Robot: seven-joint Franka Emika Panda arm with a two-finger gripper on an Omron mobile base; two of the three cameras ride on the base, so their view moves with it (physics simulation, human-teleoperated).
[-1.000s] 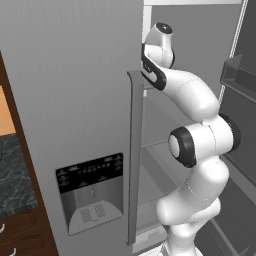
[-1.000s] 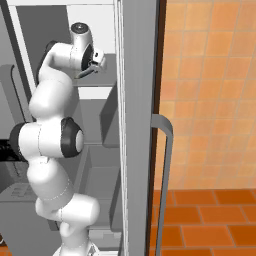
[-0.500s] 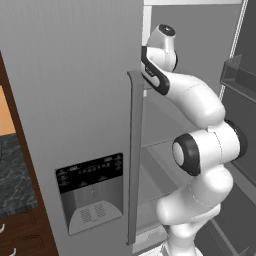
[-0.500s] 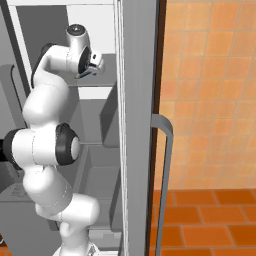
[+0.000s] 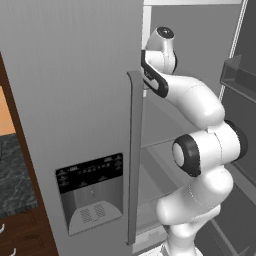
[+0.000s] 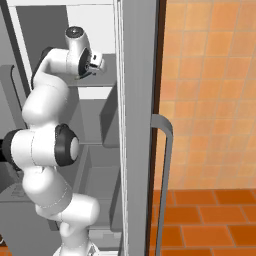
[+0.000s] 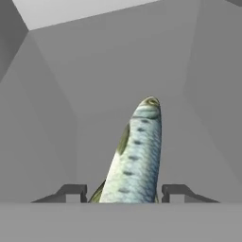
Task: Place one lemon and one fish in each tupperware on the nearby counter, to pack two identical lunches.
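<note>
The arm reaches up into the open fridge (image 5: 190, 125), with the hand (image 7: 124, 193) inside the upper compartment, above the grey shelf (image 6: 95, 90). In the hand view a fish (image 7: 133, 156) lies between the two dark fingertips (image 7: 71, 193). It is silver-blue with dark spots and olive-green fins, and it points away from the camera toward the back wall of the compartment. The fingertips stand on both sides of its near end, with a small gap visible on each side, so the jaws are still open around the fish.

In the left base view the closed grey fridge door (image 5: 75, 100) with its long vertical handle (image 5: 134, 155) and the ice dispenser panel (image 5: 91, 192) covers the left half. At the left edge a piece of the dark speckled surface (image 5: 15, 180) shows, above brown drawers (image 5: 20, 235). In the right base view an orange tiled wall (image 6: 210, 90) and orange floor (image 6: 210, 220) stand to the right of the fridge.
</note>
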